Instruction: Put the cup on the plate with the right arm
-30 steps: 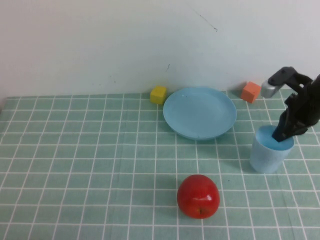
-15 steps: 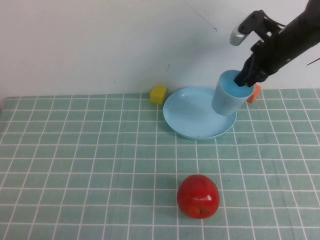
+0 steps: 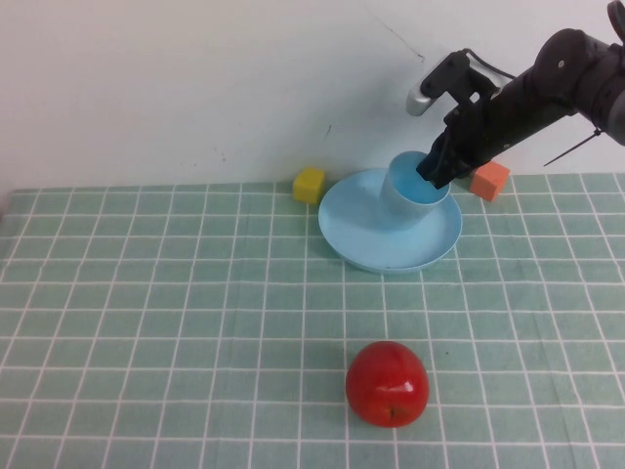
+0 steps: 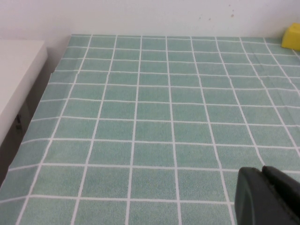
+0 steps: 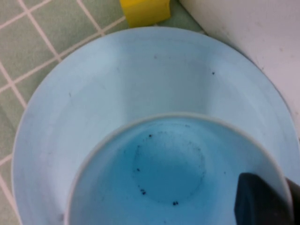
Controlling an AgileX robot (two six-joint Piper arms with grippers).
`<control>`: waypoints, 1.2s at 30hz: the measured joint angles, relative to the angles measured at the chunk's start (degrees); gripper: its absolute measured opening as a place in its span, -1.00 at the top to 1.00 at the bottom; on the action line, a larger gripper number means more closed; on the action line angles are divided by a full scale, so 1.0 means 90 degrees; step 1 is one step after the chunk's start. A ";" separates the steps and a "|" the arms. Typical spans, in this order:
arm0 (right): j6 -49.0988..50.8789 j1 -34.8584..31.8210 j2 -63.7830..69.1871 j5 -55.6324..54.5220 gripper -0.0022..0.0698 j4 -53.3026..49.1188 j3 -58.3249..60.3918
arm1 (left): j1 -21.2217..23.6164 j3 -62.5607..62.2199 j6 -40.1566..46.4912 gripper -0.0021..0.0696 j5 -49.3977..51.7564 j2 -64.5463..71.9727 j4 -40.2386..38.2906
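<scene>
The light blue cup [image 3: 412, 192] is held over the far right part of the light blue plate [image 3: 376, 234], tilted a little, its base at or just above the plate's surface. My right gripper [image 3: 437, 168] is shut on the cup's rim, one finger inside and one outside. In the right wrist view the cup's inside [image 5: 164, 173] fills the lower part, with the plate [image 5: 93, 93] around it and my right gripper [image 5: 276, 199] pinching the rim. My left gripper [image 4: 265, 197] is shut and empty low over the tablecloth, out of the high view.
A red apple [image 3: 387, 382] lies at the front of the green checked cloth. A yellow cube [image 3: 309, 185] sits just left of the plate by the wall. An orange cube [image 3: 489, 180] sits right of the plate, behind my right arm. A white wall backs the table.
My right arm lifted the cup from the cloth at the right, carried it left toward the wall, and has lowered it onto the plate's far right part.
</scene>
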 joint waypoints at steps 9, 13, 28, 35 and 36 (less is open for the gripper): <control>-0.0010 0.0108 0.0000 0.0040 0.83 0.0136 -0.0024 | 0.0003 0.0000 0.0000 0.95 0.0000 0.0000 0.0000; -0.0010 0.0119 0.0000 0.0074 0.68 0.0136 -0.0024 | 0.0000 0.0000 0.0000 0.95 0.0000 0.0000 0.0000; 0.0056 0.0119 -0.0605 0.0394 0.60 0.0037 -0.0012 | 0.0000 0.0000 0.0000 0.95 0.0000 0.0000 0.0000; 0.0934 0.0119 -0.1795 0.1142 0.60 -0.0676 -0.0012 | 0.0000 0.0000 0.0000 0.95 0.0000 0.0000 0.0000; 0.1034 0.0119 -0.1978 0.1251 0.60 -0.0726 -0.0012 | 0.0003 0.0000 0.0000 0.95 0.0000 0.0000 0.0000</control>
